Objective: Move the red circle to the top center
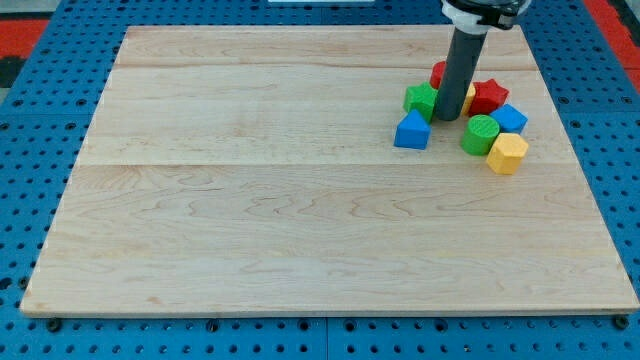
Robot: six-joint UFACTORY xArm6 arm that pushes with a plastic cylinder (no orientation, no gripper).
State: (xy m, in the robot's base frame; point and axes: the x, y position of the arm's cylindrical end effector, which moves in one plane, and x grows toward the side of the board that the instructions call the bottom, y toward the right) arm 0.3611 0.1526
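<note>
On the pale wooden surface (300, 200) the red circle (439, 74) sits half-hidden behind my tip (447, 120), right of top center, unmoved; this rod carries no jaws.

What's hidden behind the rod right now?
My tip sits inside the cluster. Behind the rod, a sliver of the red circle shows at its left edge and some yellow block at its right; the rest is covered.

Blocks crowd the tool (449, 119) at the view's upper right, the red circle (438, 73) wedged behind.
</note>
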